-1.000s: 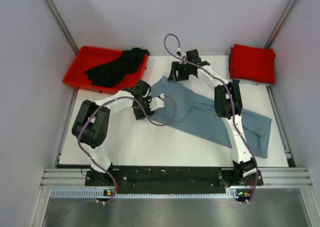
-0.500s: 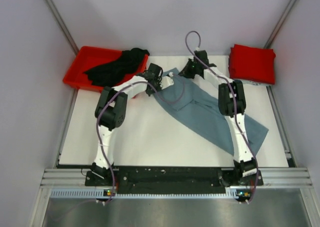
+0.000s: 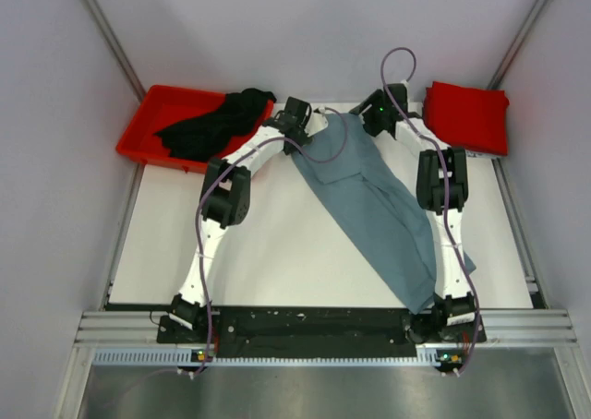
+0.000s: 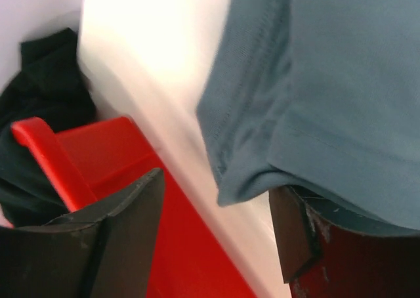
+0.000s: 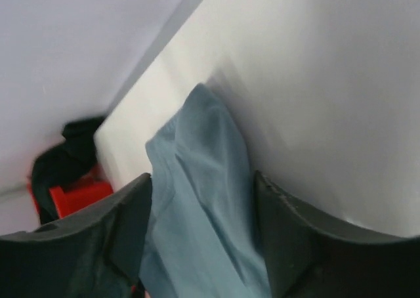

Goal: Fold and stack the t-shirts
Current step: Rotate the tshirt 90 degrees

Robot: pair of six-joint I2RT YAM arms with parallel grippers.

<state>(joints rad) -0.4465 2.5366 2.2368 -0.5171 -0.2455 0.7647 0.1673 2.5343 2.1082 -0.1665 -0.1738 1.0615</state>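
the left arm [image 3: 226,194] and right arm [image 3: 441,181] are showing white links, black joints and purple cables [image 3: 384,71] above the rail [image 3: 554,327].

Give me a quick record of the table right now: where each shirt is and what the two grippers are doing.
grey-blue shirt: stretched from the far edge of the table to its near right
black shirt: crumpled in the red bin
red shirt: folded, far right
left gripper: at the grey-blue shirt's far left corner, grip unclear
right gripper: at its far right corner, grip unclear

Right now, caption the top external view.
Grey-blue t-shirt spans left gripper to right gripper at the table's far edge.
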